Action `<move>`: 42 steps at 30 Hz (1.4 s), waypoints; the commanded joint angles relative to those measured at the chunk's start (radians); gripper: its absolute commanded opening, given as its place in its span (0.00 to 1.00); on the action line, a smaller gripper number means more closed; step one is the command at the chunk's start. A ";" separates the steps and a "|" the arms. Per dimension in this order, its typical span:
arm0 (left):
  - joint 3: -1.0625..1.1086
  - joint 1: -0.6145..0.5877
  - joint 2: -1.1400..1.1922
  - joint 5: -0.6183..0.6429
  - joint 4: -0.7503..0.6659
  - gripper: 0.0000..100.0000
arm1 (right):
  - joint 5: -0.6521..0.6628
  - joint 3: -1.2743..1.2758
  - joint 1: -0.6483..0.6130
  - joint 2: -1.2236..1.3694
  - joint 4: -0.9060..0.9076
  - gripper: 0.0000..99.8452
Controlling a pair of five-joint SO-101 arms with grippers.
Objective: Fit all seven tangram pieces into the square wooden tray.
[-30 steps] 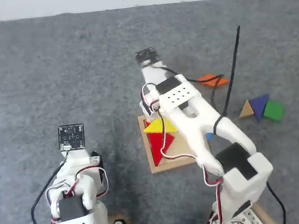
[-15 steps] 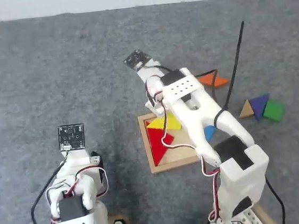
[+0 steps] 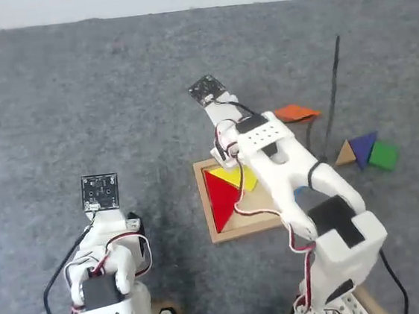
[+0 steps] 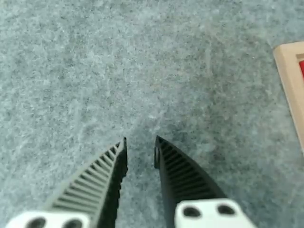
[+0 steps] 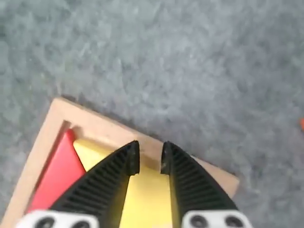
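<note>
From above, the right arm [image 3: 269, 151] stretches over the square wooden tray [image 3: 201, 195], which holds a red triangle [image 3: 221, 195] and a yellow triangle [image 3: 238, 176]. An orange piece [image 3: 295, 112], a blue triangle [image 3: 364, 147], a green square [image 3: 383, 156] and a tan triangle [image 3: 344, 155] lie on the carpet beyond. In the left wrist view, the left gripper [image 4: 140, 139] hangs over bare carpet, narrowly parted and empty. In the right wrist view, the right gripper [image 5: 149, 143] is narrowly parted and empty above the tray's rim beside the yellow triangle.

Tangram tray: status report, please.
Left gripper slightly open over carpet. Right gripper slightly open, empty, above tray. Red piece, yellow piece inside; orange piece outside.
</note>
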 commanded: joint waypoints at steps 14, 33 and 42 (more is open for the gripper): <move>-0.013 -0.005 -0.020 -0.002 0.003 0.09 | -0.011 0.313 0.067 -0.366 -0.073 0.09; -0.013 -0.005 -0.020 -0.002 0.003 0.09 | -0.069 0.239 0.077 -0.389 -0.025 0.08; -0.013 -0.005 -0.020 -0.002 0.003 0.09 | 0.026 0.264 0.325 -0.710 0.203 0.16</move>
